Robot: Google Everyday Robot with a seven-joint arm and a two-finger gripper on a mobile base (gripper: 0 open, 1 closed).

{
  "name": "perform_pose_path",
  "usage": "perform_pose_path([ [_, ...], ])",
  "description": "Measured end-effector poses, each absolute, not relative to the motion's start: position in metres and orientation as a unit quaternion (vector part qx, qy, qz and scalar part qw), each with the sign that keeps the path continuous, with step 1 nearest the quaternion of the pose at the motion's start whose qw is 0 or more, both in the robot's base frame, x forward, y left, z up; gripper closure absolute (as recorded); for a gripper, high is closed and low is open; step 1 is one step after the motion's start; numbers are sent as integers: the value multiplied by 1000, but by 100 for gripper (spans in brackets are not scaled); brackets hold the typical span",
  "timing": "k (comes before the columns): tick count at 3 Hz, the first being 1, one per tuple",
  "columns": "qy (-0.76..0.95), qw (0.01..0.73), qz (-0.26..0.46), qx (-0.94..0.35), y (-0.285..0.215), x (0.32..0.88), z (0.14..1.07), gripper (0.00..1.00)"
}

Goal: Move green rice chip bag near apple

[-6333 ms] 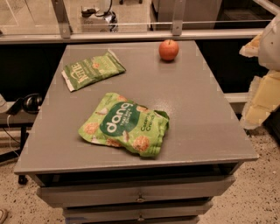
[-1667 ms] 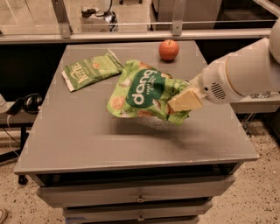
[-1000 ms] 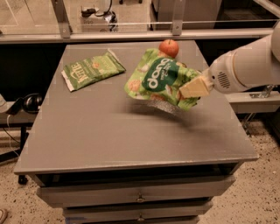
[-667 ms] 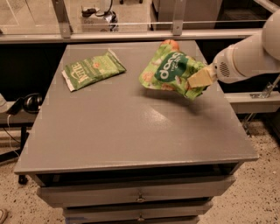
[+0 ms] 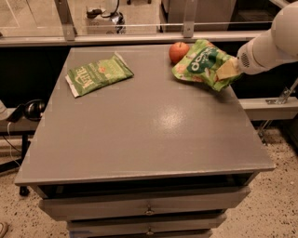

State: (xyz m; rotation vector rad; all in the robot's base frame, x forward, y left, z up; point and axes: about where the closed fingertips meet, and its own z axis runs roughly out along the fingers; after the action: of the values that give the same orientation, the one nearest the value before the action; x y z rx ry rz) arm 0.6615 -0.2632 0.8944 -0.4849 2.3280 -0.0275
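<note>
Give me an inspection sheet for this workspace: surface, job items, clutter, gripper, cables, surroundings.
Surface: grey table, drawers underneath.
Job's things: green rice chip bag at the far right corner, just right of the apple; contact unclear.
Clutter: Kettle bag lying flat, far left.
Grippers: gripper at the far right edge, shut on the bag's right end.
Cables: cables on the floor beyond the table.
Surroundings: headphones at left; speckled floor.

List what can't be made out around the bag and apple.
- Camera view: gripper, shut on the green rice chip bag at the table's far right corner; its under finger hidden by bag.
- Apple's right side hidden by bag; contact unclear.
- Arm cut by right edge.
</note>
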Motion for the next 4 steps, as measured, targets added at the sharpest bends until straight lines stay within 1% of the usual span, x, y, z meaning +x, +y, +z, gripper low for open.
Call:
perform_pose_path([
  [1, 912, 374, -31, -163, -283, 670, 896, 100],
  [2, 915, 371, -32, -154, -287, 679, 890, 100],
  [3, 920, 358, -17, -159, -282, 686, 880, 83],
  [4, 923, 348, -6, -162, -278, 689, 873, 60],
])
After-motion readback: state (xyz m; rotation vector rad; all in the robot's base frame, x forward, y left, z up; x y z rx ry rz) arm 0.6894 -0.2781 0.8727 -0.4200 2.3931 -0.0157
